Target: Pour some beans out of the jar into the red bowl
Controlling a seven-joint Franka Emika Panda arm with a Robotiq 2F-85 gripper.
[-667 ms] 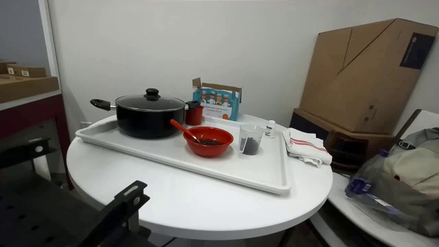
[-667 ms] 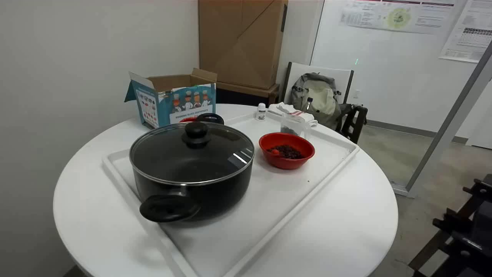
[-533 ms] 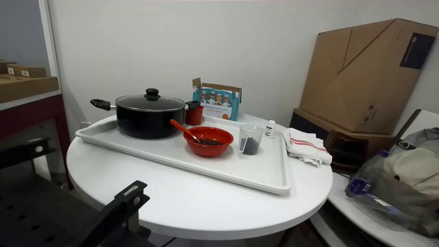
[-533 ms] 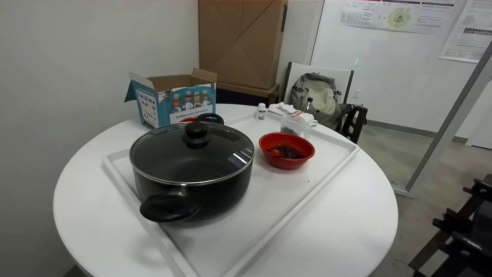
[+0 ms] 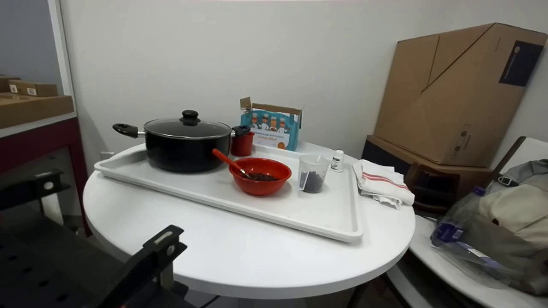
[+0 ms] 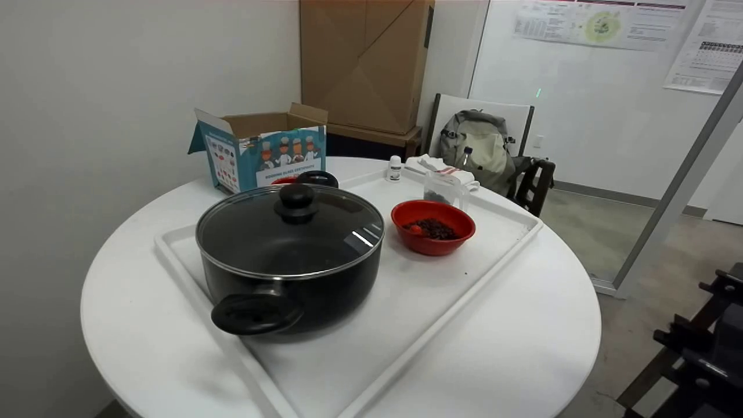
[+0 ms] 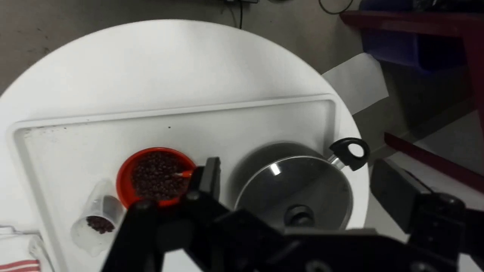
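Observation:
The jar, a see-through cup, stands upright on the tray right of the red bowl, with beans as a dark mass in its lower part. It is partly behind the bowl in an exterior view and lower left in the wrist view. The glossy red bowl holds dark red-brown beans and a red-handled spoon. My gripper is open and empty, pointing down high above the black pot, its left finger overlapping the bowl's edge in view. Neither exterior view shows the gripper.
The black lidded pot stands beside the bowl on a rimmed white tray. A red can, a small white bottle, a folded towel and a blue box are around it on the round table.

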